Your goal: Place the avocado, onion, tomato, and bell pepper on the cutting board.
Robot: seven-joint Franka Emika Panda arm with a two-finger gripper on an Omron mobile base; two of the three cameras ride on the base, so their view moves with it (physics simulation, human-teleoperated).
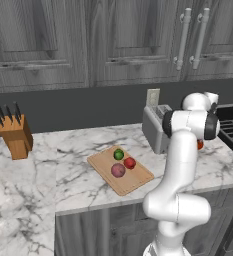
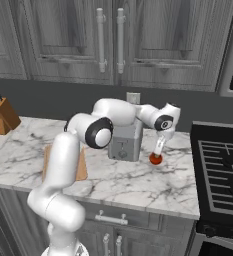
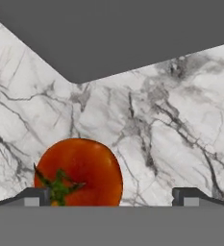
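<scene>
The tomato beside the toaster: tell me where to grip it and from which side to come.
Grip the tomato across its round middle, coming straight down from above. It sits on the marble counter with its green stem up, and the gripper is open right over it. In the hand view it lies off-centre toward one fingertip, so probably centre first.

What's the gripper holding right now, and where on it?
Nothing yet. The gripper is open above the tomato, which sits on the counter near one of the fingers, off-centre in the gap, not clamped.
</scene>
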